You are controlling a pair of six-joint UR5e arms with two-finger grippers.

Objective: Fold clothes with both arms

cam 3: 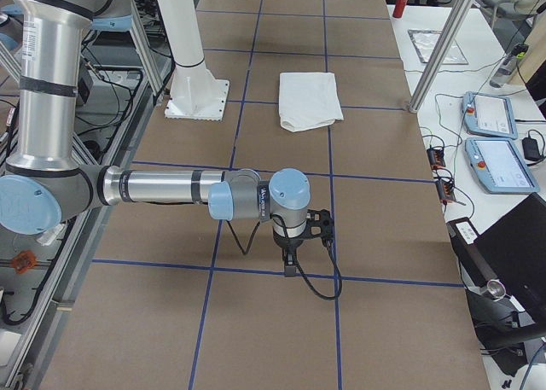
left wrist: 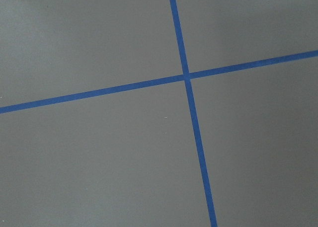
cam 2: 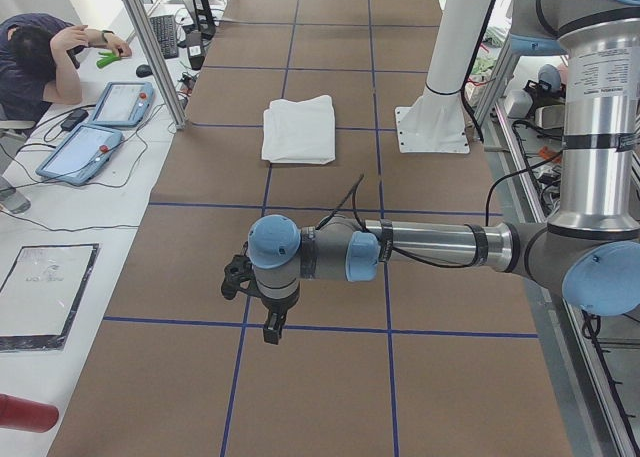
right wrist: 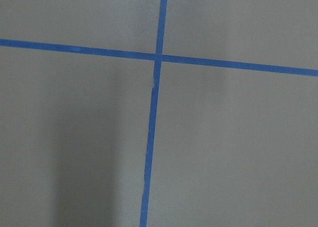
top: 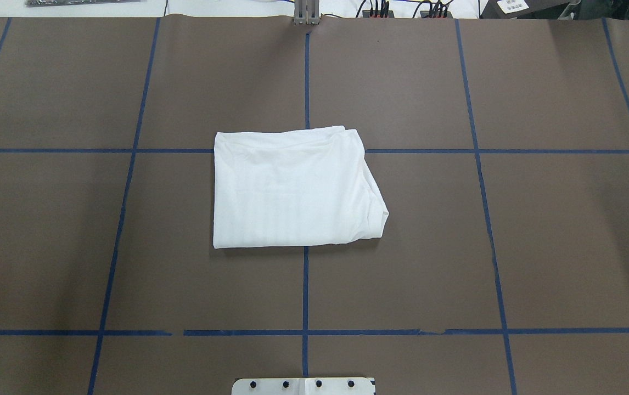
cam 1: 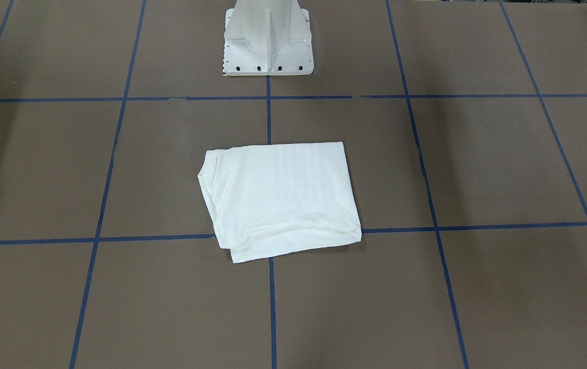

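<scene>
The white shirt (cam 1: 278,197) lies folded into a flat rectangle at the table's middle, with no printed text showing. It also shows in the overhead view (top: 292,189) and both side views (cam 2: 298,129) (cam 3: 309,100). The left arm (cam 2: 430,247) reaches over the table's left end, its gripper (cam 2: 268,327) pointing down, far from the shirt. The right arm (cam 3: 171,188) does the same at the right end, with its gripper (cam 3: 290,266) pointing down. I cannot tell whether either gripper is open or shut. The wrist views show only brown table and blue tape lines.
The white pedestal base (cam 1: 268,41) stands behind the shirt. Blue tape lines (top: 304,285) grid the brown table. A side bench holds teach pendants (cam 2: 80,152) (cam 3: 499,164), and a person (cam 2: 40,57) sits at it. Aluminium posts (cam 2: 150,47) (cam 3: 444,49) stand at the table's far edge.
</scene>
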